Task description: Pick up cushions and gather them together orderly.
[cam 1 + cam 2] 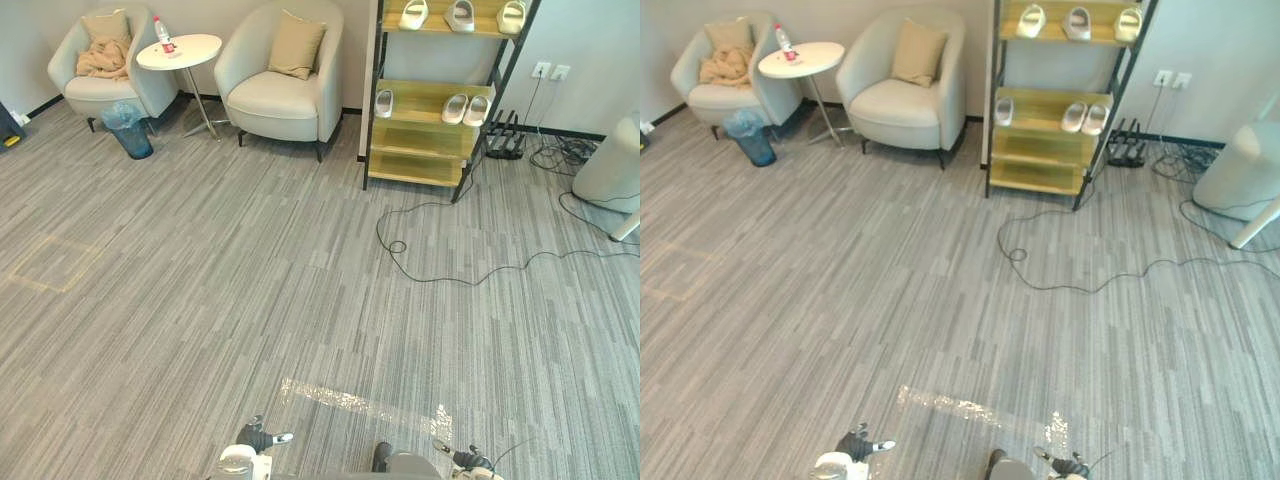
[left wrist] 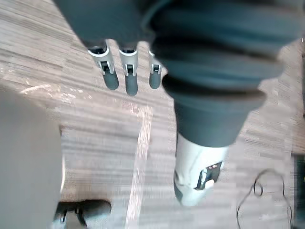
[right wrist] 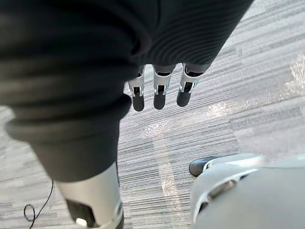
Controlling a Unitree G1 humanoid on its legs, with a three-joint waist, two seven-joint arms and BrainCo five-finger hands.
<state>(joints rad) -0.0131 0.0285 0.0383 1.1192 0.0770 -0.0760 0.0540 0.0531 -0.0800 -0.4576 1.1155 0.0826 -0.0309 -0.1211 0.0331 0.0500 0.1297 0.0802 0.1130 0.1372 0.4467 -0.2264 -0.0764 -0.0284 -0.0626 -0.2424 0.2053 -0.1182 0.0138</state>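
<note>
**Nothing held, nothing gathered**

My left hand [image 2: 126,78] and right hand [image 3: 159,95] hang with fingers straight and apart, holding nothing. Left of the round side table [image 1: 180,50], a tan cushion [image 1: 106,27] leans in the left armchair [image 1: 95,90]. Right of it, a second cushion [image 1: 296,45] leans in the right armchair [image 1: 275,102].

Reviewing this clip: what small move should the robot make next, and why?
Probably a step forward toward the chairs. One tan cushion leans in the right armchair and a second cushion in the left armchair, both far across the carpet. The left hand and right hand hang open and empty.
</note>
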